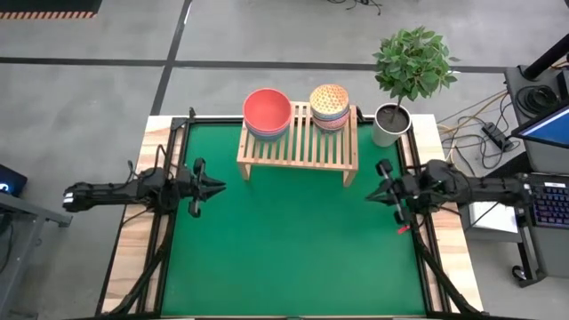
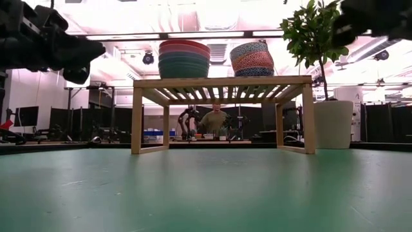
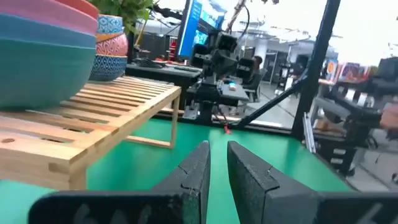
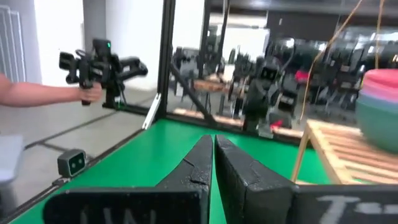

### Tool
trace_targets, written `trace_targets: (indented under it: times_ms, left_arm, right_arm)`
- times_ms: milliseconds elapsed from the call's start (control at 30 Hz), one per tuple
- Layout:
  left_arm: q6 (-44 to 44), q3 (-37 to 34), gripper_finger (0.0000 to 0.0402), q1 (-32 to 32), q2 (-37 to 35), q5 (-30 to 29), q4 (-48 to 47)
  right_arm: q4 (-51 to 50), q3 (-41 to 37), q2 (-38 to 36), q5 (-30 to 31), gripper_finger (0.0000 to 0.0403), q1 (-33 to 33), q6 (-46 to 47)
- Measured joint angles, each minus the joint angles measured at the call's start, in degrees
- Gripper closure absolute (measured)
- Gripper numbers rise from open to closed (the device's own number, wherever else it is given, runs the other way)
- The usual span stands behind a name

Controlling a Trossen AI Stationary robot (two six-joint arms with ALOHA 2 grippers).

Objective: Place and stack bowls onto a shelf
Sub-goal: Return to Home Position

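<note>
Table [image 1: 293, 253], bowls [image 1: 268, 110] on shelf [image 1: 299, 144], clear of left claw [image 1: 217, 186], right claw [image 1: 369, 196]

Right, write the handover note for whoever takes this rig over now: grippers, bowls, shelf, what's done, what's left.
Left gripper: empty, over the left side of the green mat, clear of the shelf.
Right gripper: shut, empty, over the mat's right side.
Bowls: all on the shelf's slatted top in two stacks, the larger plain stack with red on top, and the smaller patterned stack beside it.
Done: stacking, as no bowl lies on the mat.
Left: probably only parking the arms.
</note>
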Motion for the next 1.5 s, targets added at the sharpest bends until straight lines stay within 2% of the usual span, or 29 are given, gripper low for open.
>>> trace_targets:
  times_ms: [133,200,300,400,467,533,767,833,967,1500]
  left_arm:
    - [-0.4,-0.2,0.0364,0.0,-0.3,-0.3,3.3]
    - [0.3,0.1,0.0364,0.0,-0.7,-2.5,4.9]
    - [-0.4,0.2,0.0364,0.1,-0.9,-9.0,4.7]
    - [-1.5,0.2,0.0364,0.1,-0.6,-17.2,3.9]
    - [-1.3,0.2,0.0364,0.2,-0.4,-22.8,2.6]
    - [-1.2,0.2,0.0364,0.2,0.1,-25.8,2.1]
    - [-1.4,0.2,0.0364,0.2,1.8,-25.3,0.2]
    - [-1.4,0.2,0.0364,0.2,2.3,-25.3,0.4]
    - [-1.4,0.2,0.0364,0.2,3.2,-25.3,0.5]
    - [-1.6,0.2,0.0364,0.2,6.2,-25.3,0.4]
  right_arm:
    - [-7.0,-2.6,-9.7,-0.1,0.0394,0.0,-0.6]
    - [-9.1,-2.9,-9.7,-1.3,0.0394,0.0,-0.6]
    - [-9.1,-3.0,-7.1,-3.1,0.0394,0.0,-2.9]
    - [-8.4,-5.3,-7.1,-1.3,0.0394,-0.1,-5.3]
    - [-4.3,-8.7,-7.2,-0.2,0.0394,-0.2,-6.6]
    - [-2.9,-10.7,-7.9,0.3,0.0394,-0.1,-8.0]
    - [-3.6,-10.8,-6.4,2.7,0.0394,-0.2,-10.3]
    - [-3.8,-10.8,-5.8,3.7,0.0394,-0.2,-7.8]
    - [-3.8,-10.8,-4.6,3.6,0.0394,-0.2,-4.1]
    - [-3.9,-10.8,-3.9,3.5,0.0394,-0.2,-4.0]
